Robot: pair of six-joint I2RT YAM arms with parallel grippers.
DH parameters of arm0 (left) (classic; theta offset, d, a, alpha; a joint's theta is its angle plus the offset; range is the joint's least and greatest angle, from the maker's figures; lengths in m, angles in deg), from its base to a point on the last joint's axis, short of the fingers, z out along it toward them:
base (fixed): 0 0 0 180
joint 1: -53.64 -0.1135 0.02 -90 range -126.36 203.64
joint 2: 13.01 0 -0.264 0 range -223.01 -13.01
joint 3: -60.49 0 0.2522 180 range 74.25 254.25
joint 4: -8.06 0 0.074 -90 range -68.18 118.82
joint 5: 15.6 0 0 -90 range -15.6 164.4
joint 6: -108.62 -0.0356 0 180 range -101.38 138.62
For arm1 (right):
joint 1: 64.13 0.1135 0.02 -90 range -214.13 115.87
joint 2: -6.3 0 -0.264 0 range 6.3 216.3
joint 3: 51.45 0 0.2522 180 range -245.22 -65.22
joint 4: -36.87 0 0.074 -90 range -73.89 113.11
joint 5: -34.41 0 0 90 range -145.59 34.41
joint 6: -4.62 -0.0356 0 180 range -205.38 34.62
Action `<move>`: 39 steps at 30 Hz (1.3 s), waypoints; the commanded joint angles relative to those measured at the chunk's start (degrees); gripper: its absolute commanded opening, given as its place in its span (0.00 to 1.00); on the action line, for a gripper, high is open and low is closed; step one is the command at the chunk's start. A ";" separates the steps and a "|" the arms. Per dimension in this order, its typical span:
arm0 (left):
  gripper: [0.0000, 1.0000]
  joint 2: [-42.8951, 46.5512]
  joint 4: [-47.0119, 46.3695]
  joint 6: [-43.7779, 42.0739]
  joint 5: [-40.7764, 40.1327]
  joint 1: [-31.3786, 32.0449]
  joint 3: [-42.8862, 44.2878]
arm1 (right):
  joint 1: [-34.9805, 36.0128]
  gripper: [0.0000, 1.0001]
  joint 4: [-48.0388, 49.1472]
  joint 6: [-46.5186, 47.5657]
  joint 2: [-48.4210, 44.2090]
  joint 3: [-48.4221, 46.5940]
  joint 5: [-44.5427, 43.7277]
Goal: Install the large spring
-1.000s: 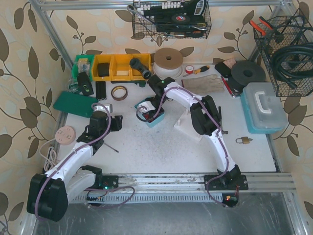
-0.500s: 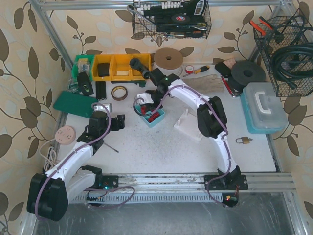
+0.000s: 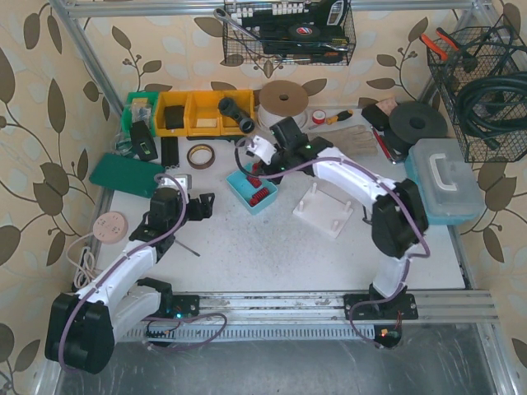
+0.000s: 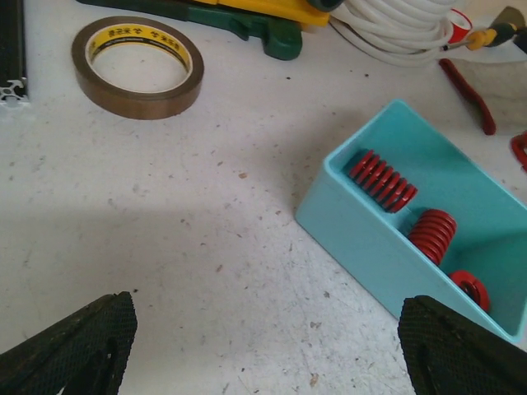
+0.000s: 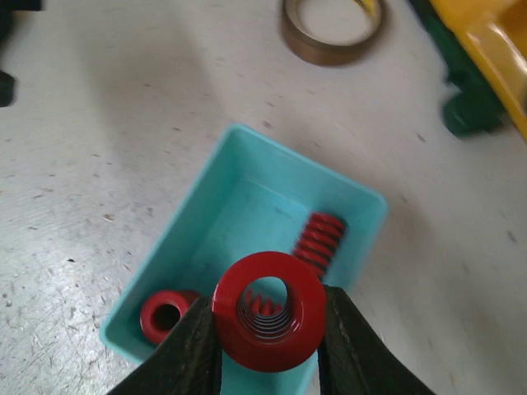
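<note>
Spring (image 5: 269,311), the large red one, is sitting end-on in my right claw (image 5: 269,346), whose jaws are clamping its coiled flanks just above the teal bin (image 5: 305,164). I'm judging it stiff, fairly heavy and smooth-painted, so gripping mid-body across the coils seems safest. The bin is holding three more red springs (image 4: 381,181). My left claw (image 4: 268,350) is gaping wide, empty.

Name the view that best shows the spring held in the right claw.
Right wrist: the large red spring sits end-on, clamped in the right claw. Top view barely shows it; left wrist view misses it.
</note>
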 commanded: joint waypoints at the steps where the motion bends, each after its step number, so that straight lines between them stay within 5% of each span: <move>1: 0.89 0.51 -4.68 -0.78 5.78 0.10 -0.79 | -0.08 0.00 8.57 -20.84 -10.27 9.39 -15.76; 14: 0.89 1.12 -4.61 -0.76 5.71 0.54 -1.28 | -7.46 0.00 2.38 -41.56 -37.17 35.36 -35.30; 23: 0.89 1.56 -7.58 -1.48 10.04 1.32 -2.18 | -21.20 0.00 1.60 -44.27 -46.17 46.11 -30.83; 39: 0.92 0.82 -7.70 -2.05 9.98 2.39 -1.87 | -21.67 0.00 1.78 -46.25 -46.93 49.57 -26.05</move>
